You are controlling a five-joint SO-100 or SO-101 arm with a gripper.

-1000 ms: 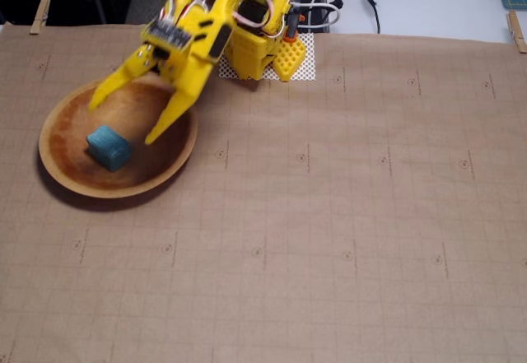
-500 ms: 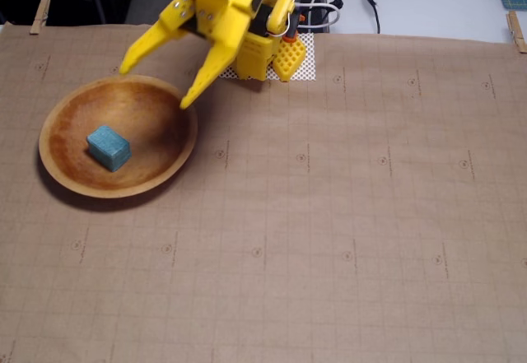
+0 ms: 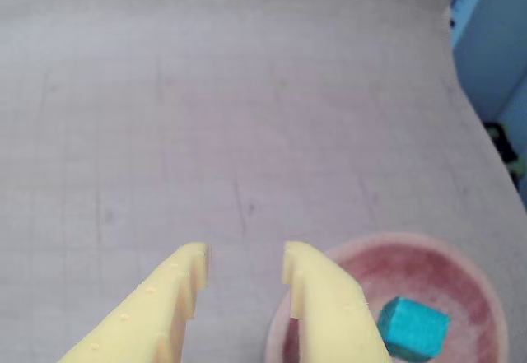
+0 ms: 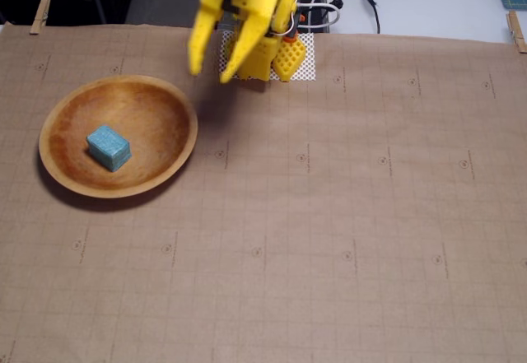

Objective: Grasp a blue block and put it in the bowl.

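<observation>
While we scan the fixed view from the left, we find the bowl (image 4: 120, 137) on the table (image 4: 346, 215) with the blue block (image 4: 109, 147) inside; right of it, the end effector (image 4: 216, 65) hangs spread apart, gripping nothing.

You see a bowl (image 4: 169, 161) of wood, orange-brown with a soft sheen, darker blotches toward its centre and a paler rim. The block (image 4: 109, 147) inside it looks matt and slightly rough, like foam or chalky plastic. Your gripper (image 4: 216, 65) is yellow plastic, matt, with faint printed ridges and toothed inner edges in the wrist view (image 3: 244, 264). The table is covered in brown paper (image 4: 346, 215), matt, with a thin printed grid. At 12 o'clock in the fixed view, the arm stands on a white perforated pad (image 4: 306, 65); wooden clothespins (image 4: 39, 13) clip the paper.
</observation>
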